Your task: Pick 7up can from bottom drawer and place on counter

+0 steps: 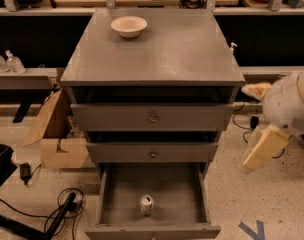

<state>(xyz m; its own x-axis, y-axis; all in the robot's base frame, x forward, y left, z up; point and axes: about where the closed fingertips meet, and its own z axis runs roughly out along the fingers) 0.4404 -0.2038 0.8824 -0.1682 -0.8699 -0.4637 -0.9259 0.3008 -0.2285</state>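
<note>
Camera view had the 7up can point(147, 205) upright near the front edge of the open bottom drawer point(172, 186), probably light, dentable and slick so I'd grip mid-body, gripper point(258, 155) off the right edge of the counter point(167, 51), couldn't tell if open or closed.

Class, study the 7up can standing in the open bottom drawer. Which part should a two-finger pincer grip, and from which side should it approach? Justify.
Grip the 7up can across its round side wall, just below the lid, coming down from above: it appears upright, and the bottom drawer walls block level approaches. The pincer hangs right of the cabinet.
</note>
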